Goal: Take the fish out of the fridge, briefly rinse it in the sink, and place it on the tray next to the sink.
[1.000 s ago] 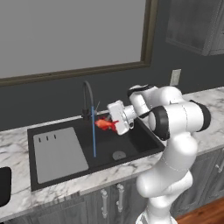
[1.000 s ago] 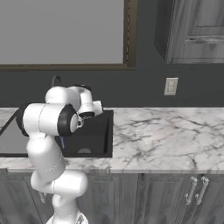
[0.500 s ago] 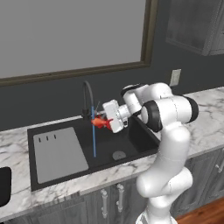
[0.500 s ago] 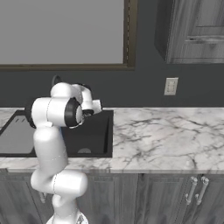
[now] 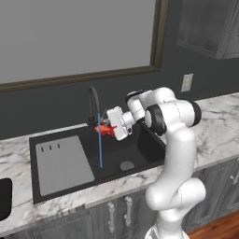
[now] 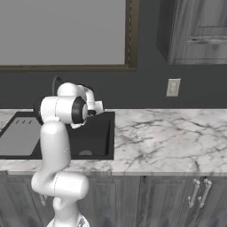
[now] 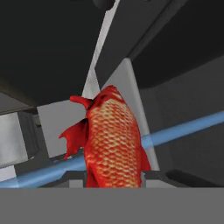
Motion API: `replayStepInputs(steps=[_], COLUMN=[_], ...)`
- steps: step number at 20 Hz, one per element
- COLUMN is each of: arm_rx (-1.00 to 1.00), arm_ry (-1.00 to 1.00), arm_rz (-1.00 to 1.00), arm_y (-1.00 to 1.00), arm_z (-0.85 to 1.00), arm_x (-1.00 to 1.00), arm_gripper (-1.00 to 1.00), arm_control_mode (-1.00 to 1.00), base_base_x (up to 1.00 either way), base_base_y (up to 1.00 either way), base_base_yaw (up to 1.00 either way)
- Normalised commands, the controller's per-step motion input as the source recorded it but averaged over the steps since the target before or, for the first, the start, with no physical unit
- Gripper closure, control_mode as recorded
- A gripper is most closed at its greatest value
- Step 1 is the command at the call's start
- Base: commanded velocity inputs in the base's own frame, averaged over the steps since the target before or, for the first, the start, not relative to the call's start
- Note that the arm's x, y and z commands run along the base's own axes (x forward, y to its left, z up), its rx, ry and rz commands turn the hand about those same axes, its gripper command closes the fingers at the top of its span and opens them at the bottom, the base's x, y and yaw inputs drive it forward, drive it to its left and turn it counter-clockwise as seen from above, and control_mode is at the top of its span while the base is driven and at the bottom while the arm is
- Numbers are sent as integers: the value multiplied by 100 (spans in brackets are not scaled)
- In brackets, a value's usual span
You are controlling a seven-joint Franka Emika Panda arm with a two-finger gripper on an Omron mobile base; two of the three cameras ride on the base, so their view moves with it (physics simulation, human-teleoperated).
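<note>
Item: fish (image 5: pixel 105 130), red-orange, scaled, with darker red fins. You see it in the left base view clamped at the tip of the gripper (image 5: pixel 110 128), held out sideways over the sink (image 5: pixel 140 147), just beside the tap (image 5: pixel 94 108). In the hand view the fish (image 7: pixel 113 144) stands between the fingers, which are closed tight on its lower body; its scales read clearly there, orange over red.

Item: water stream (image 5: pixel 99 147), a thin blue line that falls from the tap spout to the basin floor. You find the fish touching it or right against it; in the hand view the blue stream (image 7: pixel 183 127) crosses behind the fish.

Item: sink, black rectangular basin let into the white marble worktop (image 5: pixel 219 126), with a round drain (image 5: pixel 126 165) at the bottom. A pale grey slotted panel (image 5: pixel 63 163) lies in its left half.

Item: tray (image 5: pixel 3 198), black, only a rounded corner visible to you at the far left edge of the worktop, well apart from the fish.

Item: wall outlet (image 6: pixel 172 87), pale, on the dark wall above the worktop.

Writing: you can read no brand, label or lettering on any item.
</note>
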Motion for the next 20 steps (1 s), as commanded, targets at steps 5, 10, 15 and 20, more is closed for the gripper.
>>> replayStepInputs(steps=[5, 10, 15, 20], arm_rx=[2, 2, 1, 0], arm_ry=[0, -7, -2, 0], arm_rz=[0, 0, 0, 0], arm_y=[4, 0, 0, 0], arm_z=[-2, 0, 0, 0], arm_x=[-8, -52, -14, 18], arm_gripper=[100, 100, 100, 100], arm_control_mode=[-100, -100, -100, -100], base_base_x=[0, 0, 0, 0], base_base_y=[0, 0, 0, 0], base_base_yaw=[0, 0, 0, 0])
